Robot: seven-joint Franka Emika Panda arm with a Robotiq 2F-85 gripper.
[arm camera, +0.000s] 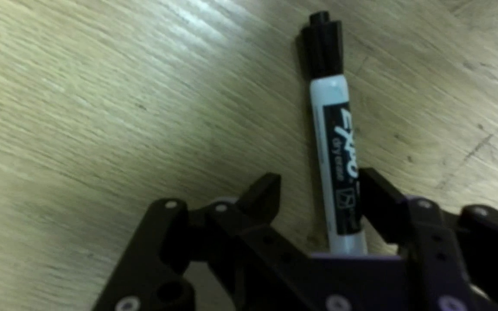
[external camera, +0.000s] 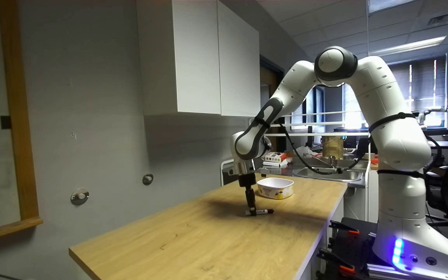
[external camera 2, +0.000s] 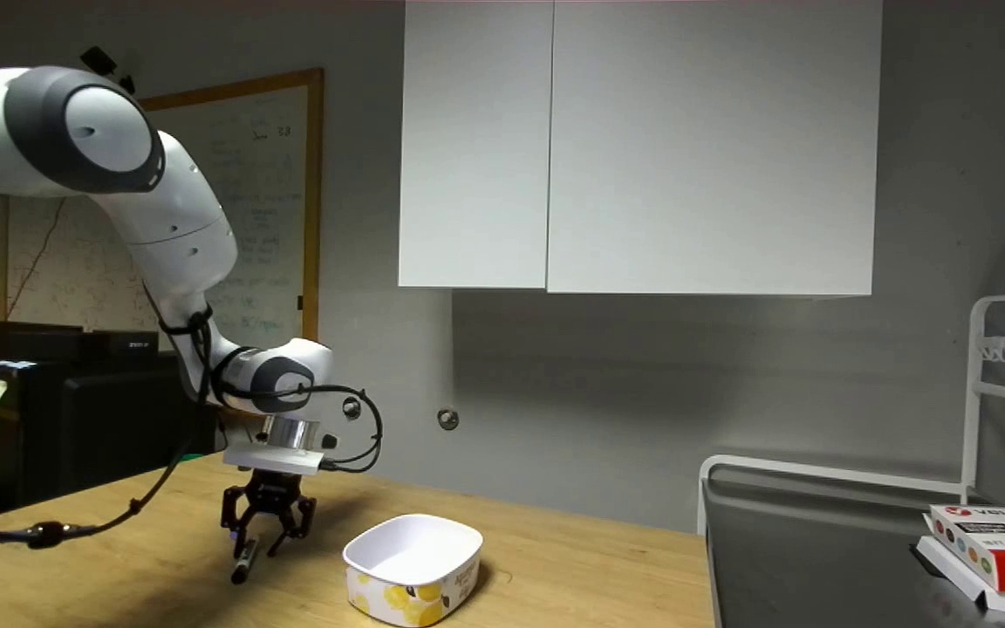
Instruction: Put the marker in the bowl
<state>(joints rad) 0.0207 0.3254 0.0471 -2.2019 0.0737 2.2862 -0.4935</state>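
Note:
The marker [arm camera: 337, 142] is a dry-erase pen with a white body, black label and black cap. It lies on the wooden table and also shows in both exterior views [external camera: 263, 212] [external camera 2: 245, 561]. My gripper [arm camera: 318, 185] points down at the table around the marker's rear half. Its fingers are apart. The right finger in the wrist view is against or very close to the marker, and a gap separates the left finger from it. The marker's tail end is hidden behind the gripper body. The white bowl [external camera 2: 406, 602] with lemon prints stands upright near the gripper [external camera: 251, 208].
The wooden table [external camera: 193, 241] runs along the wall under white cabinets [external camera 2: 712, 148]. A sink [external camera: 336, 175] and a red and white box [external camera 2: 1004, 545] lie beyond the bowl's end of the table. A cable hangs from the arm.

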